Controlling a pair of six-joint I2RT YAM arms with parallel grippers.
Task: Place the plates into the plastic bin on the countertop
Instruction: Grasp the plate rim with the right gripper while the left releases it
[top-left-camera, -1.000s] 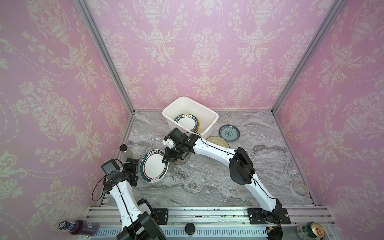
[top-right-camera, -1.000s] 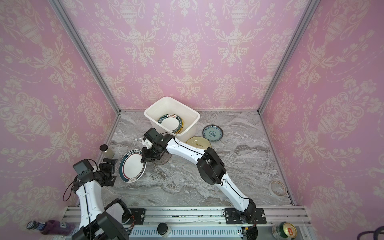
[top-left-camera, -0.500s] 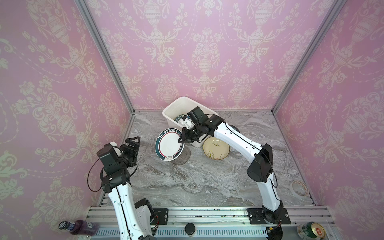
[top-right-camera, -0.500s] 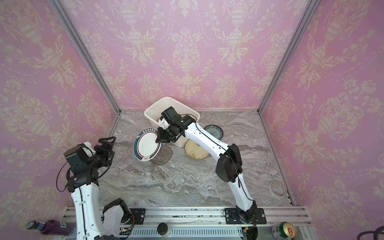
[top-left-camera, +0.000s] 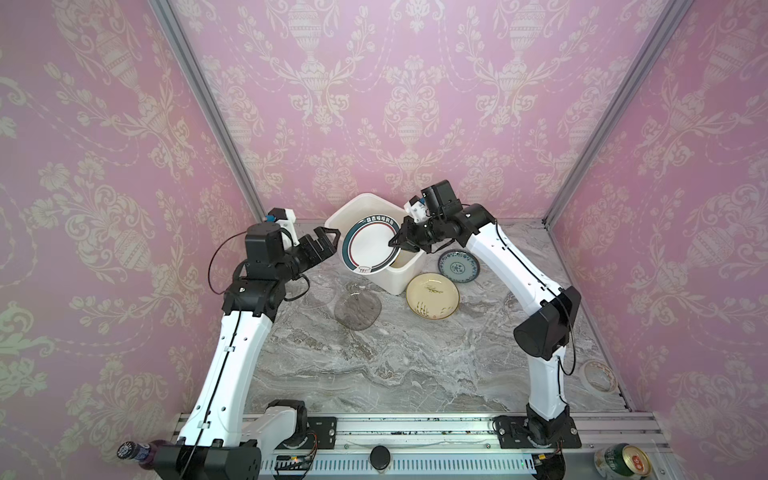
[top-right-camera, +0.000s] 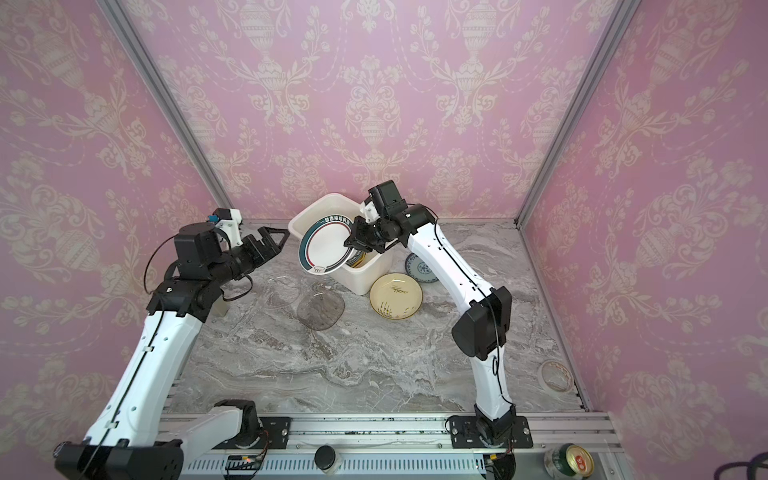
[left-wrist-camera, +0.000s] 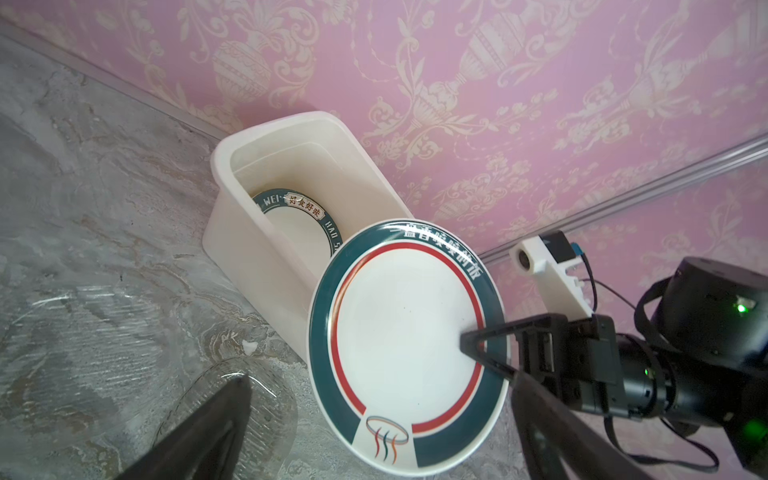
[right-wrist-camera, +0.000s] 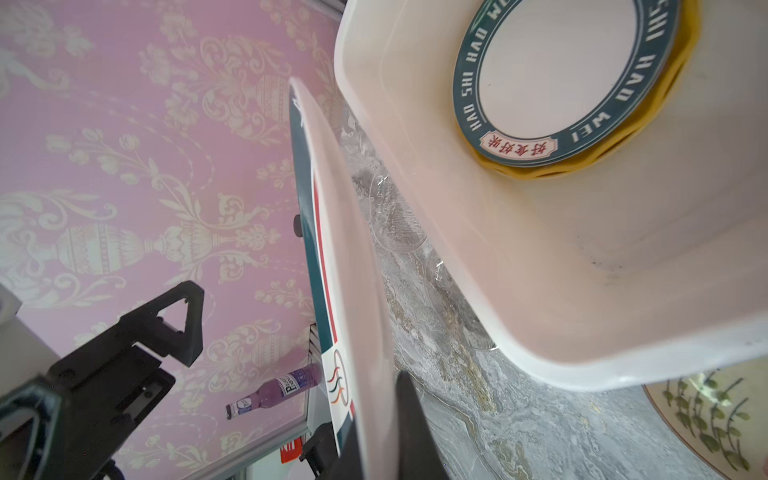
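In both top views, my right pincer (top-left-camera: 394, 244) clamped the dark-rimmed plate (top-left-camera: 365, 249) on edge by the bin (top-left-camera: 401, 280); my left pincer (top-left-camera: 328, 243) gaped empty. In the right wrist view, the plate stood just outside its wall. Next, I judged: swing it over, lower.

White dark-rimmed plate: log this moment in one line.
right gripper: shut on white dark-rimmed plate | plate: on edge beside plastic bin, not inside | left gripper: open | on countertop: clear glass plate, cream plate, blue patterned plate
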